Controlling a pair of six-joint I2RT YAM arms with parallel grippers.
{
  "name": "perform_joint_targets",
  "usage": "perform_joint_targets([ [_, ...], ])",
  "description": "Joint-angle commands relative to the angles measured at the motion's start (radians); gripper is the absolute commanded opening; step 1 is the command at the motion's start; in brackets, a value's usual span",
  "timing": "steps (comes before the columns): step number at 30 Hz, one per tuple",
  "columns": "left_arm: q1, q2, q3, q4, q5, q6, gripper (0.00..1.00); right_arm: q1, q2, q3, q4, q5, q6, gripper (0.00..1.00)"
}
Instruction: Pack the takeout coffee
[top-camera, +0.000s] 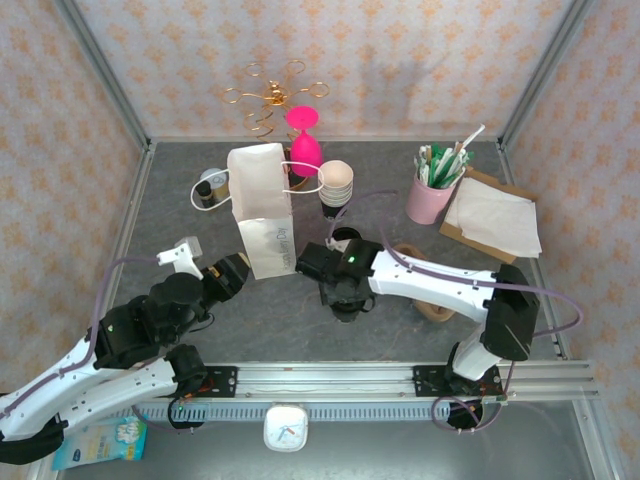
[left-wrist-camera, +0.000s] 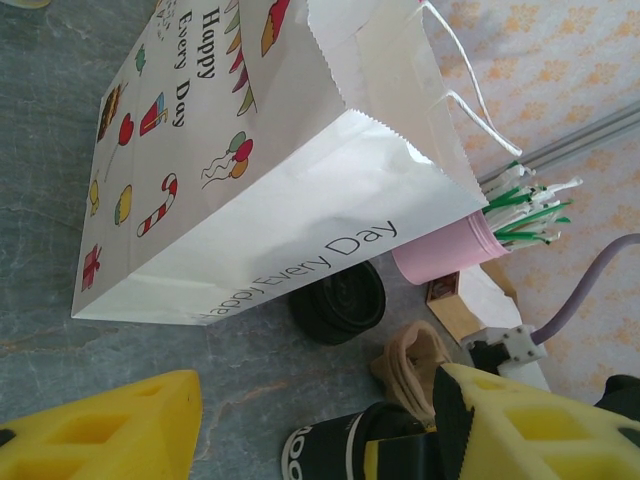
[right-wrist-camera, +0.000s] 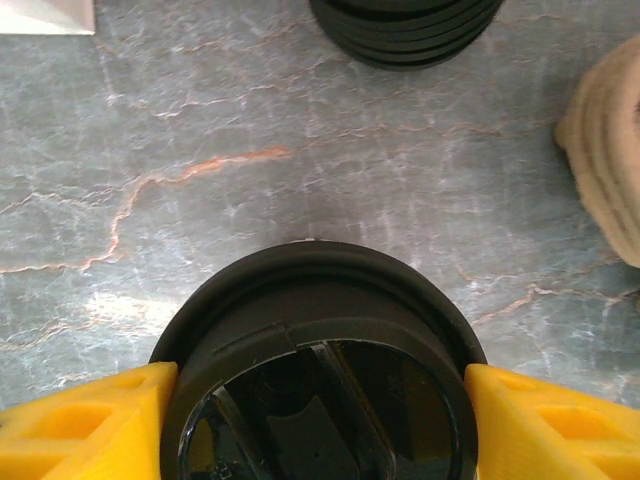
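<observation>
Takeout coffee: its round black lid (right-wrist-camera: 315, 300) fills the low middle of the right wrist view. It stands on the grey table (right-wrist-camera: 200, 200), and the cup body below the lid is hidden.
Right gripper (right-wrist-camera: 320, 420): the jaws are closed onto the lid from either side. A yellow finger (right-wrist-camera: 90, 420) meets the rim on one side and its twin meets it on the other.
Left gripper (left-wrist-camera: 320, 385): the jaws are spread wide and hold nothing. It is raised beside the paper bag (top-camera: 262, 205).
Cup carrier (right-wrist-camera: 610, 160): this brown moulded-pulp piece lies off to one side of the coffee, apart from it. The coffee is not seated in it.
Spare lids (right-wrist-camera: 405, 30): a black stack just beyond the coffee, not touching it.
Bag: it stands upright with its mouth facing up and its string handles at the rim. In the top view it is just to the robot's left of the right gripper.
Key relation: the coffee's long axis is vertical, as is the bag's. By my reading, the cup must rise above the bag's rim, cross leftward, then descend upright.
Nearer arm: the left arm is closer to the bag and looks placed to steady it. The right arm has the coffee.
Risk: a grip on the lid alone could pull the lid loose from the cup.
</observation>
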Motion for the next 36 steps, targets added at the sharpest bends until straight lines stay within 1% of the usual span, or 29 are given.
perform_joint_targets([
  [1, 0.005, 0.007, 0.031, 0.023, 0.013, 0.024, 0.62, -0.03, -0.063, 0.024, -0.071, 0.056, 0.001, 0.69],
  [6, 0.005, 0.033, 0.046, 0.039, 0.043, 0.053, 0.62, -0.089, -0.098, 0.085, -0.134, 0.125, -0.035, 0.69],
  [9, 0.005, 0.049, 0.05, 0.05, 0.056, 0.068, 0.62, -0.142, -0.113, 0.121, -0.158, 0.15, -0.07, 0.69],
  [14, 0.004, 0.063, 0.051, 0.065, 0.07, 0.081, 0.62, -0.237, -0.124, 0.179, -0.137, 0.162, -0.137, 0.69],
  [20, 0.005, 0.074, 0.048, 0.08, 0.081, 0.098, 0.62, -0.368, -0.088, 0.226, -0.085, 0.173, -0.241, 0.68],
  [25, 0.007, 0.088, 0.051, 0.09, 0.091, 0.112, 0.62, -0.461, -0.05, 0.246, -0.015, 0.16, -0.305, 0.68],
  [27, 0.007, 0.093, 0.048, 0.094, 0.089, 0.117, 0.62, -0.487, -0.026, 0.248, 0.031, 0.124, -0.329, 0.68],
  [29, 0.006, 0.099, 0.054, 0.095, 0.088, 0.12, 0.62, -0.505, 0.008, 0.247, 0.065, 0.092, -0.347, 0.67],
  [31, 0.006, 0.102, 0.056, 0.093, 0.087, 0.123, 0.62, -0.51, 0.044, 0.254, 0.084, 0.107, -0.355, 0.67],
  [36, 0.008, 0.099, 0.049, 0.089, 0.081, 0.123, 0.62, -0.55, 0.118, 0.272, 0.143, 0.072, -0.383, 0.67],
])
